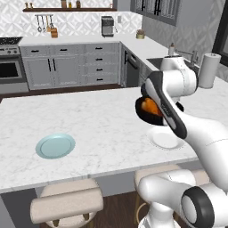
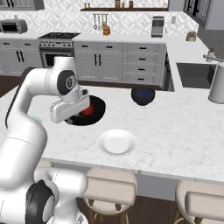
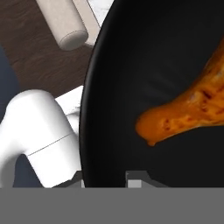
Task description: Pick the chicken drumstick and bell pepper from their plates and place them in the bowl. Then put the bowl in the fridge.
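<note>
The bowl (image 3: 131, 87) hangs lifted above the white plate (image 1: 164, 140), pinched at its rim by the gripper (image 3: 105, 177) — drumstick (image 3: 188, 118) and bell pepper (image 2: 88, 110) inside. Held by one edge, it could tilt or slip on the way to the fridge — spilling both.

White marble island counter (image 1: 89, 120); teal plate (image 1: 55, 146) and white plate (image 2: 116, 142) lie on it.
</note>
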